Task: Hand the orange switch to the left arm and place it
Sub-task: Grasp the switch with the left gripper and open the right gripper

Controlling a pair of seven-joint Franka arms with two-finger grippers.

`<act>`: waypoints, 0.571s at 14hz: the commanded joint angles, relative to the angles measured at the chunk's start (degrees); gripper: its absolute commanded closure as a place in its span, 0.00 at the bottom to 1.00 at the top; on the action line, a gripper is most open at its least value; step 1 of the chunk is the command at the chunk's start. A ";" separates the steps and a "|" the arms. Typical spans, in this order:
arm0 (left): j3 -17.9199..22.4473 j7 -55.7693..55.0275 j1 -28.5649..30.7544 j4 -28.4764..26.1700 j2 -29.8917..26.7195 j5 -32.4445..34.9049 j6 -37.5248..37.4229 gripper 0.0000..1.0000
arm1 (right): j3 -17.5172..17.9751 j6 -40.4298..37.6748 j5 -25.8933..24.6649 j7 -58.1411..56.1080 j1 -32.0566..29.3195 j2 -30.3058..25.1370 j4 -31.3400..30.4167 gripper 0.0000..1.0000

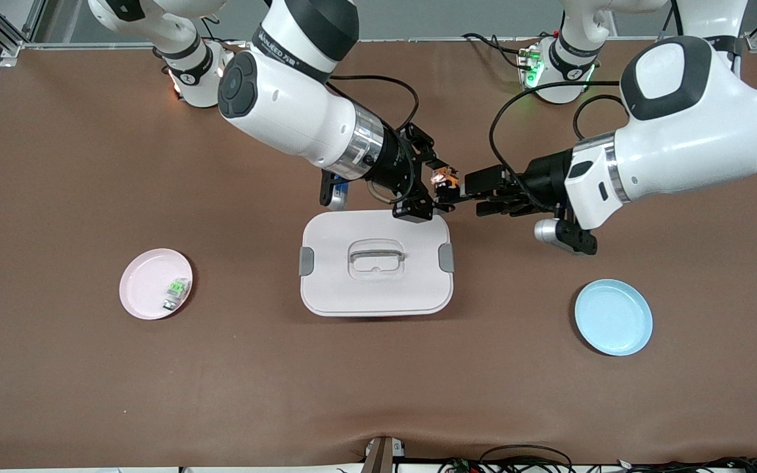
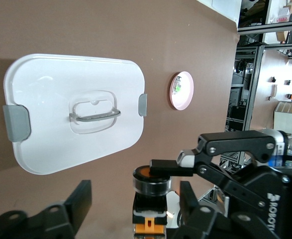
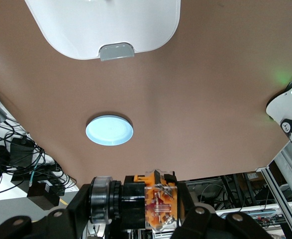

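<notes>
Orange switch [image 1: 443,179] up in the air, pinched in right gripper [image 1: 432,194], just above the white box [image 1: 376,263] edge. Left gripper [image 1: 458,194] meets it, fingers spread wide around switch, not gripping. Blue plate [image 1: 614,317] on table's right side.

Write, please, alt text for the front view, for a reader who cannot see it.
Two white arms meet above the table, the right tool holding the orange switch beside the left tool, just over the white box's edge. A pink plate and a blue plate flank the box.
</notes>
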 commanded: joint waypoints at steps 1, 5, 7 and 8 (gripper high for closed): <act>-0.19 -0.97 -0.98 0.52 0.76 -0.74 0.66 0.28 | -0.09 0.26 0.78 1.42 0.25 1.38 2.63 1.00; -0.19 -3.07 -2.04 -0.27 0.15 -0.22 0.05 0.31 | -0.09 0.35 0.69 1.51 0.33 1.38 2.63 1.00; -0.19 -4.05 -2.39 -0.27 -0.11 -0.13 -0.04 0.34 | 0.00 0.53 0.69 1.42 0.33 1.38 2.81 1.00; -0.19 -4.05 -2.39 -0.27 -0.12 0.05 -0.65 0.39 | -0.09 0.53 0.69 1.42 0.33 1.38 2.81 1.00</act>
